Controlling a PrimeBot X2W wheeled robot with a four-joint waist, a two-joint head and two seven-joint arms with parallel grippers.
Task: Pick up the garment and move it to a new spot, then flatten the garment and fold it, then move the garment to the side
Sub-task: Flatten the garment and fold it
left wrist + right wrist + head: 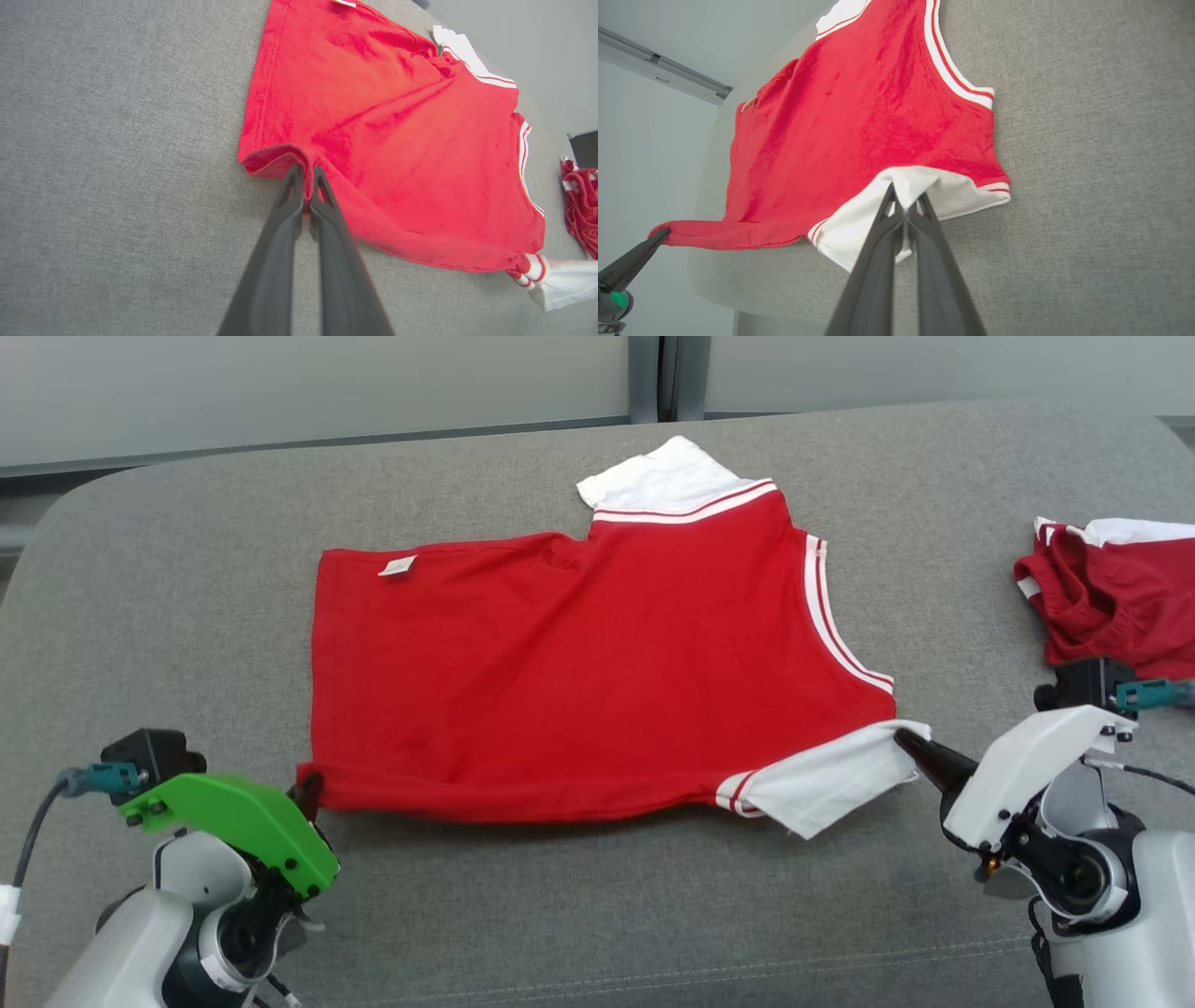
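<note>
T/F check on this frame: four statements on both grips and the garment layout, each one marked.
1. The left gripper is shut on the near left hem corner of the garment. True.
2. The right gripper pinches the red body fabric. False: it is shut on the white sleeve.
3. The garment is folded into a compact stack. False: it lies spread out on the grey cushion.
4. A second red and white garment lies bunched off to the right. True.
</note>
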